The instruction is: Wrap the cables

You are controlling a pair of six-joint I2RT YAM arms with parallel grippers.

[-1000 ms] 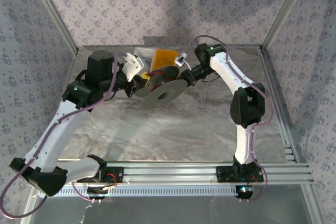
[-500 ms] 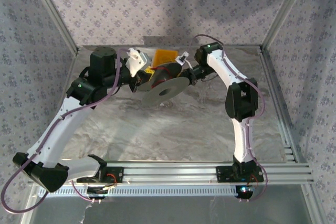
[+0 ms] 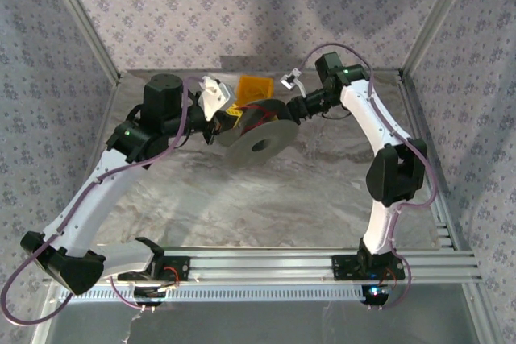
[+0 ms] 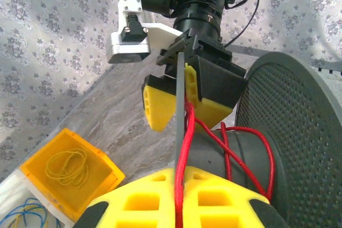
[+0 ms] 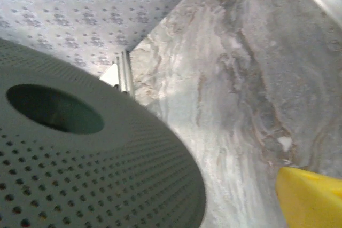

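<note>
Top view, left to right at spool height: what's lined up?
left gripper → spool → right gripper; the orange box behind overlaps the spool, so it is left out.

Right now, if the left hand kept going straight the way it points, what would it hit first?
Probably the spool's dark grey core, wound with red cable, right beyond the left hand. The right hand sits just past that. Depth is hard to judge from the wrist view.
</note>
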